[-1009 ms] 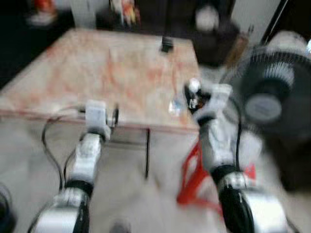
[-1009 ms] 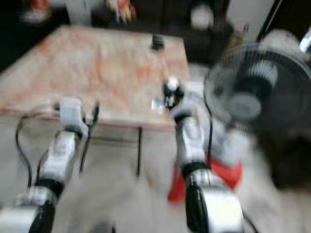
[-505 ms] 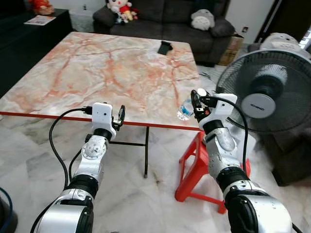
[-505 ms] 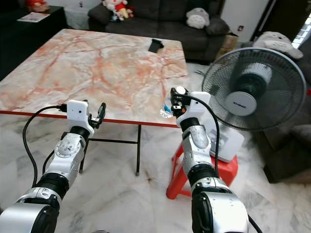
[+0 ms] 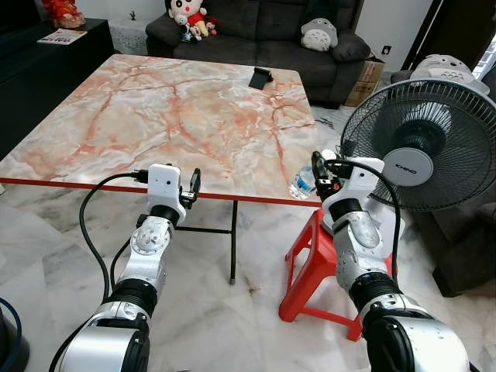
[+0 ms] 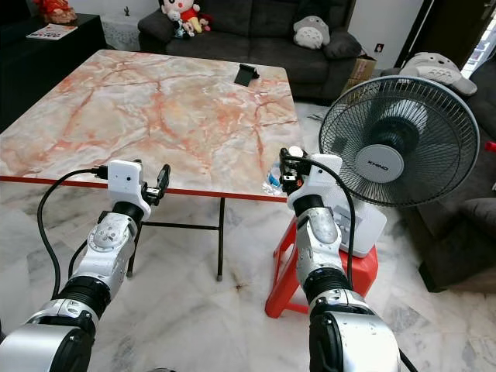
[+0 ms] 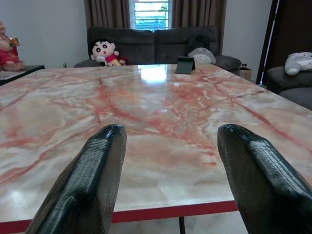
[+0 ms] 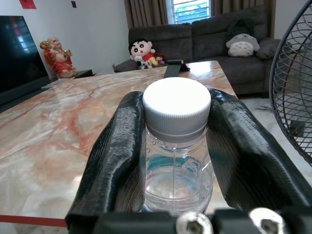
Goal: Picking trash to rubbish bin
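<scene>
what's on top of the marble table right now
A small dark object stands near the marble table's far edge. At the near right corner the right gripper holds a clear plastic bottle; whether its base rests on the table is hidden by the fingers.

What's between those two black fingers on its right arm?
A clear bottle with a white cap, gripped by both fingers, as the right wrist view shows.

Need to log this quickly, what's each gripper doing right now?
Left gripper: open, holding nothing, at the near edge of the marble table.
Right gripper: shut on the clear plastic bottle.
</scene>
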